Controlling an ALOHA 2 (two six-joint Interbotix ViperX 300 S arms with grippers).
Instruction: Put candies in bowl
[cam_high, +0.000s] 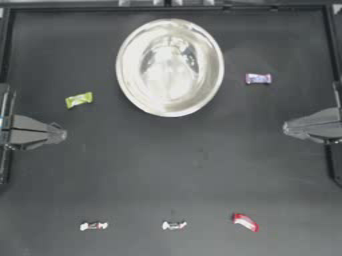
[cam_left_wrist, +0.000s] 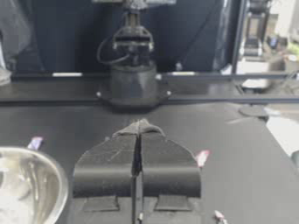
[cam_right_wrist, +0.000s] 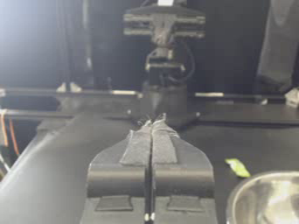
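The silver bowl sits at the back centre of the table, with no candy showing inside. A yellow-green candy lies to its left, a purple-white candy to its right. Near the front edge lie two white twisted candies and a red-white candy. My left gripper is parked at the left edge, shut and holding nothing. At the right edge my right gripper is drawn back, jaws together. The wrist views show the bowl and the yellow-green candy.
The dark table has raised rails along its back and sides. The opposite arm's base stands across the table in the left wrist view.
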